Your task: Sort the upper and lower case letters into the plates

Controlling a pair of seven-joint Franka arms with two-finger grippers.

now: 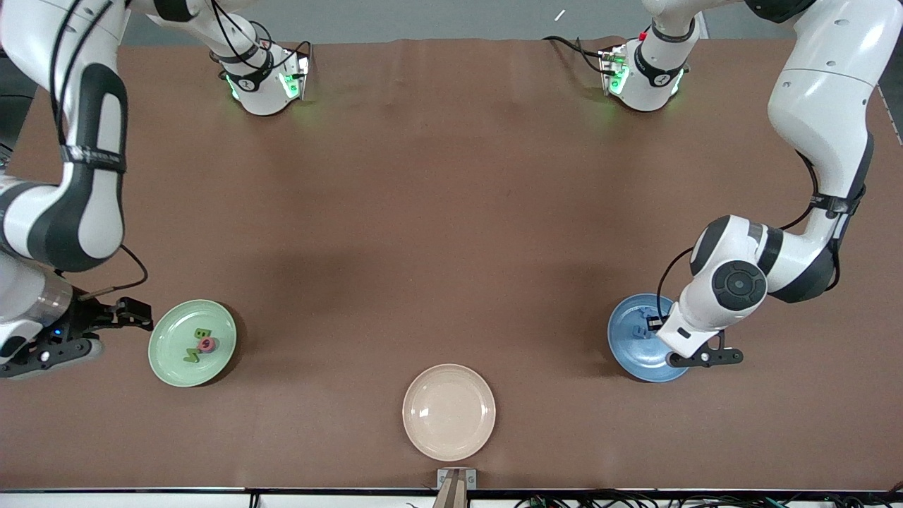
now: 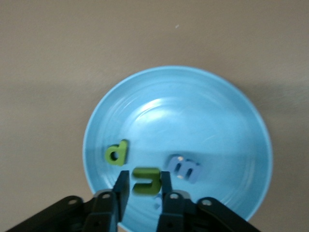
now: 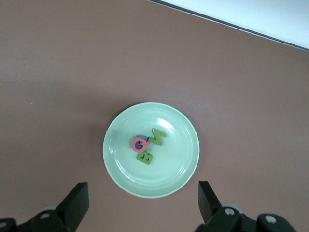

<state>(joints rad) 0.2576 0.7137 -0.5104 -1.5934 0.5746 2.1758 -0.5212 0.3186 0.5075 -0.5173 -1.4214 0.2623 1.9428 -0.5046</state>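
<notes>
Left wrist view: blue plate (image 2: 203, 101), round and glossy, carries four chunky toy letters near its rim: a green "d" (image 2: 117, 152), a pale blue "m" (image 2: 184, 168), a green hooked letter (image 2: 146, 181) and a mostly hidden blue one. The green hooked letter sits between the fingers of the left pincer (image 2: 145, 189), the pads just beside its ends; whether they press it or have let go cannot be told. In the front view this pincer (image 1: 659, 328) hangs low over the blue plate (image 1: 628, 339), and the arm's wrist covers much of the dish.

Pale green plate (image 3: 150, 150), same shape and gloss, lies toward the right arm's end of the counter (image 1: 451, 212). Clustered at its middle: a green "N" or "Z", a green "B" (image 3: 145, 156), and a red ring-shaped letter (image 3: 139, 143) resting on a blue piece that is mostly hidden. Right pincer (image 3: 143, 203) is spread wide and holds nothing; in the front view it (image 1: 134, 314) is just beside the pale green plate (image 1: 169, 353), over bare counter.

Cream-beige plate (image 1: 449, 411) lies between the two dishes, nearer the front camera. Counter cover is a matte brown sheet with faint creases.
</notes>
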